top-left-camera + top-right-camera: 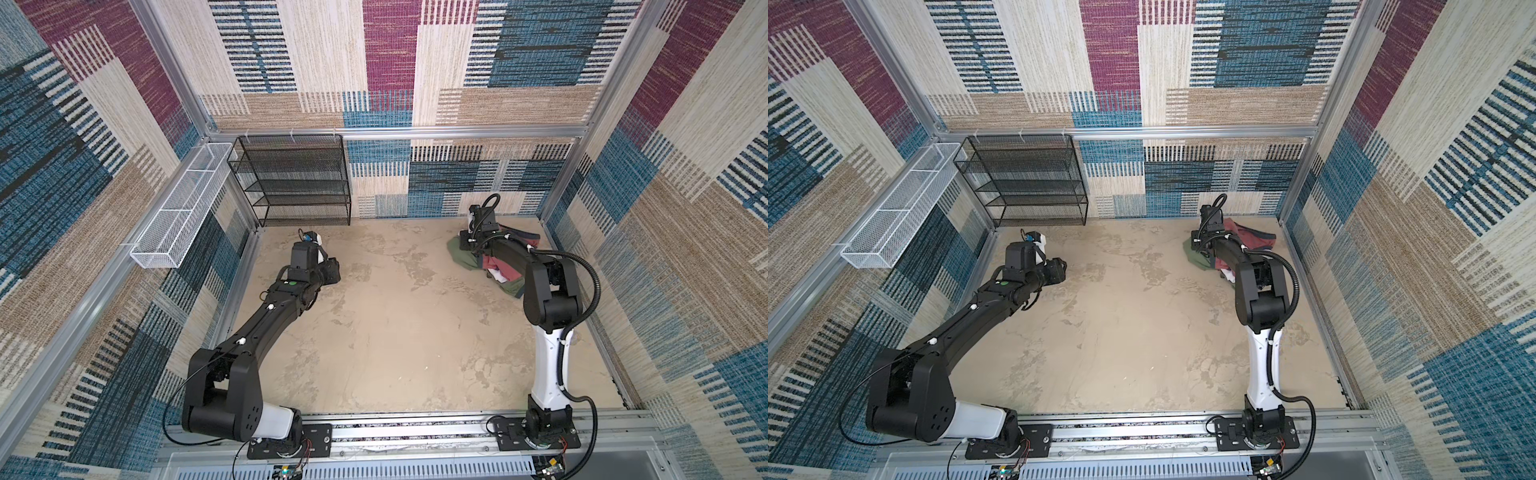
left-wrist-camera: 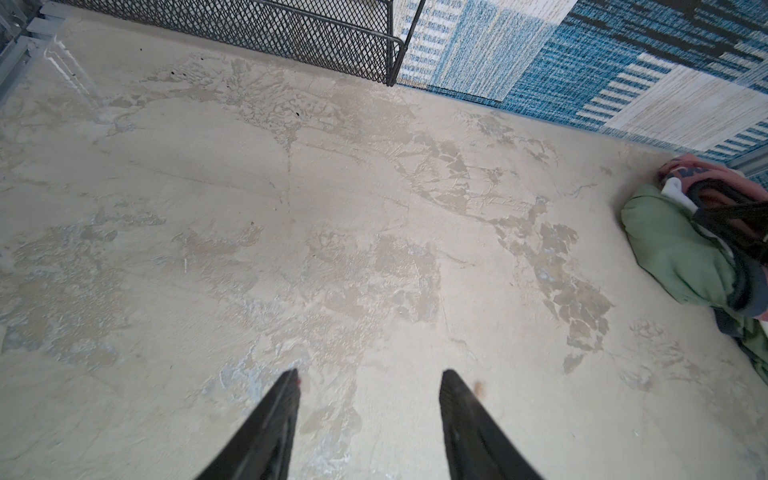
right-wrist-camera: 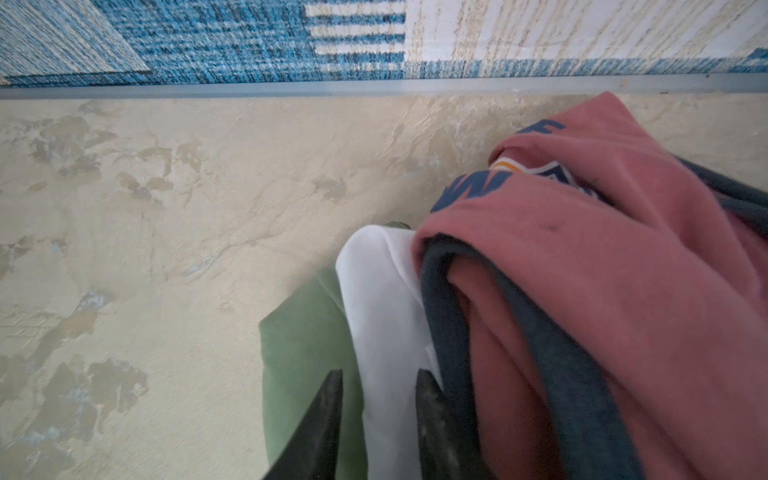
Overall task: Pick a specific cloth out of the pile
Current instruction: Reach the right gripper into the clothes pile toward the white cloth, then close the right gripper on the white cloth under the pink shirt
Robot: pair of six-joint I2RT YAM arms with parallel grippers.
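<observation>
Right gripper (image 3: 379, 399) straddles the plain white soft cloth (image 3: 382, 316), jaws narrowed on either side of its fold, firm clamp not confirmable. Cloth sits in the pile (image 1: 500, 259) at the desk's far right corner, between olive-green garment (image 3: 303, 353) and salmon-red garment with dark blue trim (image 3: 602, 270). Left gripper (image 2: 370, 382) released, empty, over bare desk (image 2: 291, 249).

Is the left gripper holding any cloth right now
No, the left gripper is open over the bare floor, away from the pile.
</observation>
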